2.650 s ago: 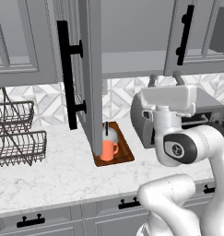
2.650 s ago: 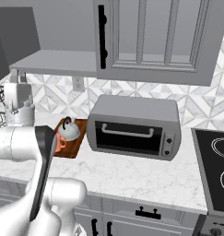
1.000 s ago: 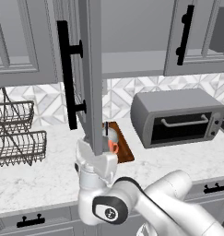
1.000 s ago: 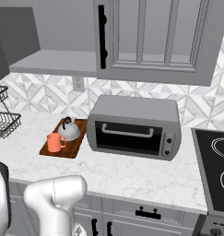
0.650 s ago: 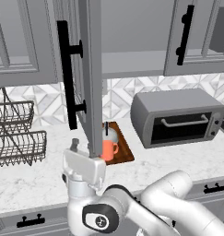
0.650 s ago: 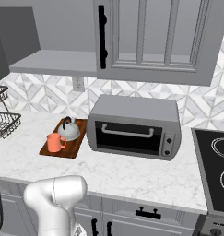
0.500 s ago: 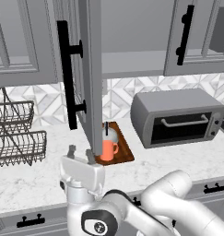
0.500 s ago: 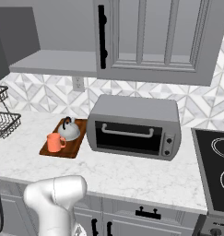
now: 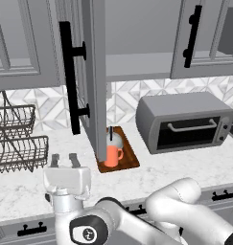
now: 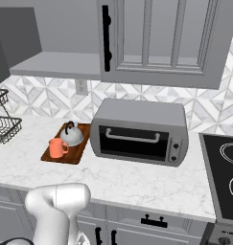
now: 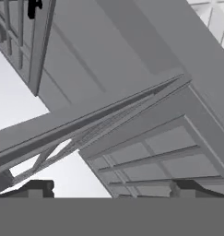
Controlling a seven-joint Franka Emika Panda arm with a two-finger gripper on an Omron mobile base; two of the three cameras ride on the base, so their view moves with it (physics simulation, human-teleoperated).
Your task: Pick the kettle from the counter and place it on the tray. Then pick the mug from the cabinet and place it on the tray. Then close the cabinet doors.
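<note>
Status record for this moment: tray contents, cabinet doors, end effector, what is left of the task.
tray: on the counter, left of the toaster oven
kettle: on the tray, at the back
mug: on the tray, in front of the kettle
left cabinet door: swung open, edge toward the camera
right cabinet door: seems to stand ajar
end effector: open, empty, fingers up, low over the counter in front of the dish rack
remaining: close the cabinet doors
</note>
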